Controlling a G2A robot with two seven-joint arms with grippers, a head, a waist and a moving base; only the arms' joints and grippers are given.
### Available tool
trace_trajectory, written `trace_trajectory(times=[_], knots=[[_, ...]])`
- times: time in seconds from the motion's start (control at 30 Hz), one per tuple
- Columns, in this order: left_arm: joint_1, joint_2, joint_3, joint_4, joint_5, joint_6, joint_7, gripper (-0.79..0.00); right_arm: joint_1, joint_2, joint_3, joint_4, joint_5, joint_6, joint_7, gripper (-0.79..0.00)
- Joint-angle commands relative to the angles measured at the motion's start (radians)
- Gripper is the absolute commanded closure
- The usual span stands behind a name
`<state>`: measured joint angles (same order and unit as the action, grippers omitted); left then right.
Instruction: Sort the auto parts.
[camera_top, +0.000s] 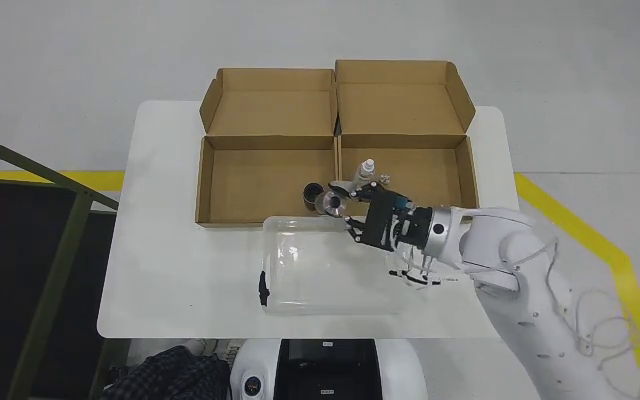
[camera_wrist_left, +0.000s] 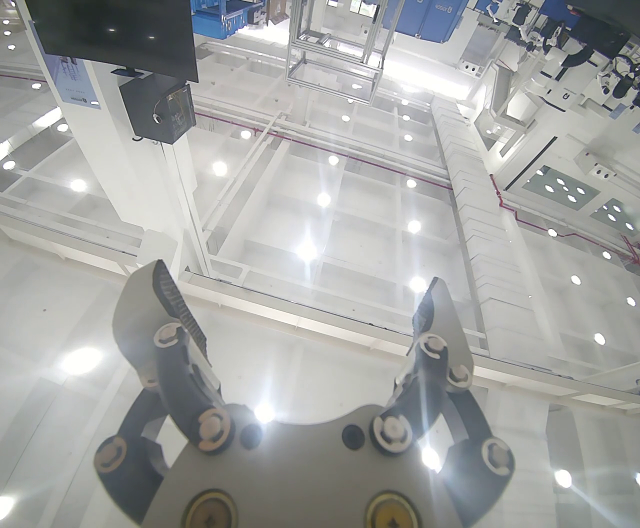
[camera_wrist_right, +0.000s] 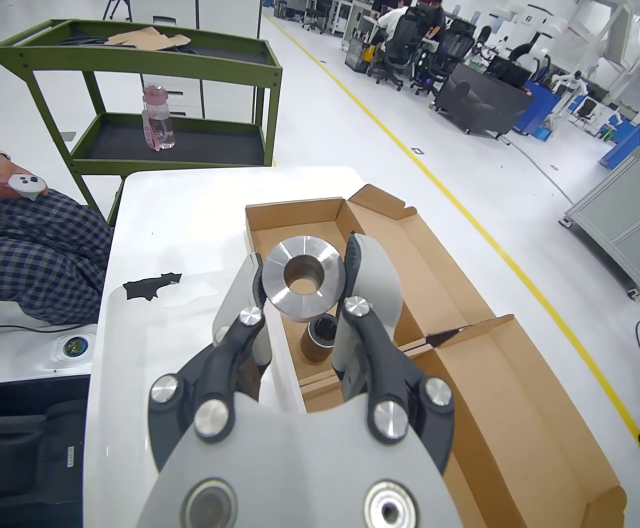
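My right gripper (camera_wrist_right: 304, 282) is shut on a shiny steel ring (camera_wrist_right: 303, 277) with a round bore, held over the near edge of the left cardboard box (camera_top: 235, 185). In the top view that gripper (camera_top: 345, 212) and the ring (camera_top: 330, 205) sit between the boxes and the clear bin (camera_top: 320, 275). A dark cylindrical bushing (camera_wrist_right: 320, 340) stands in the box just below the ring; it shows as a dark bushing (camera_top: 313, 191) from above. A small white part (camera_top: 368, 170) lies in the right box (camera_top: 440, 175). My left gripper (camera_wrist_left: 300, 295) points up at the ceiling, open, holding nothing.
A clear plastic bin with a black tag (camera_top: 262, 290) stands at the front of the white table (camera_top: 160, 250). Both boxes have their lids folded back. A green cart (camera_wrist_right: 150, 100) stands beyond the table, and a person's plaid-clad leg (camera_wrist_right: 45, 250) is beside it.
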<state>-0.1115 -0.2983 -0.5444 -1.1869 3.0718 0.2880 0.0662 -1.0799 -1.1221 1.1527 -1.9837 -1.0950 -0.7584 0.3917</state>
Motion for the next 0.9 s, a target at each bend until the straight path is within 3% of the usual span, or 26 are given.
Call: trace_trajectory(times=[0.0,0.87], knots=[[0.000,0.000,0.000,0.000,0.000,0.000,0.000,-0.785,0.022,-0.005,-0.031,0.032,-0.003,0.013,0.007,0.000],[0.000,0.000,0.000,0.000,0.000,0.000,0.000,-0.785,0.307,-0.111,-0.350,0.448,-0.022,0.227,0.019,0.000]])
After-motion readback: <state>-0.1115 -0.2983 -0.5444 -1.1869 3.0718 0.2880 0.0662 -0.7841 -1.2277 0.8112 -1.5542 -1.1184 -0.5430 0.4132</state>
